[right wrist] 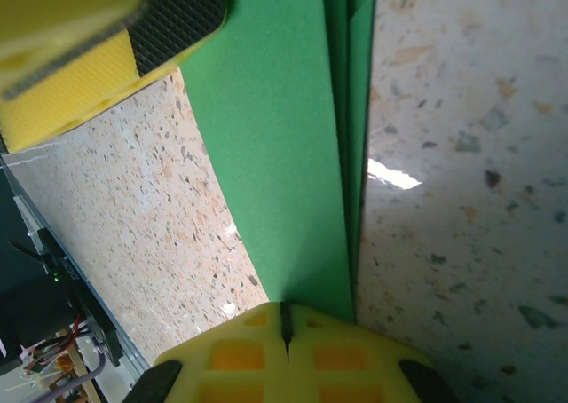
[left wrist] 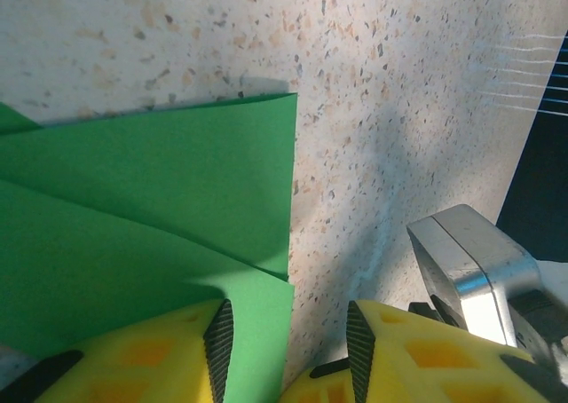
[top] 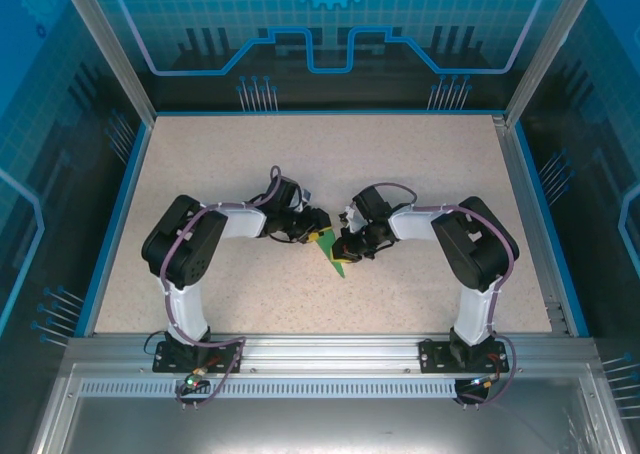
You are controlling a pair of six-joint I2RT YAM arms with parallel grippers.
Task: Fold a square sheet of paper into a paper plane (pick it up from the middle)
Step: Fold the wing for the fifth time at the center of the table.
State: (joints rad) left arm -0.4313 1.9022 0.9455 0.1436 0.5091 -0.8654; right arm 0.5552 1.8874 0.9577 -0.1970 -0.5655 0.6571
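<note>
Top external: both arms reach in and meet mid-bench [top: 250,154], about halfway between the left and right edges and a bit toward the near edge. The paper plane [top: 333,255] lies there as a small green wedge, its point aimed at the near edge. The left pincer [top: 312,230] is at its far-left side and the right pincer [top: 347,244] is at its right side, both close in. Jaw state can't be read from this height.

Left wrist: the left pincer [left wrist: 288,336] has its jaws apart at a moderate gap and grips nothing. One finger sits over the green and the other over bare bench [left wrist: 399,110], with the paper's straight edge running up between them. The paper plane [left wrist: 160,217] shows stacked flaps with a diagonal crease, lying flat or nearly so. A silver metal part [left wrist: 466,270] pokes in at lower right, probably from the other arm, but I can't confirm that.

Right wrist: the right pincer [right wrist: 286,321] is closed tight on the paper plane [right wrist: 275,137] — a narrow strip runs straight out of the pads, with several layer edges visible along one side. A yellow finger [right wrist: 80,39] of the left pincer is at top left, on or just over the paper; contact is unclear.

Progress, as a judgement: the sheet is no longer square, since several folds are in and a pointed shape exists, so the task is well past halfway. What's likely left is pressing the creases, maybe the wing folds, and release.
</note>
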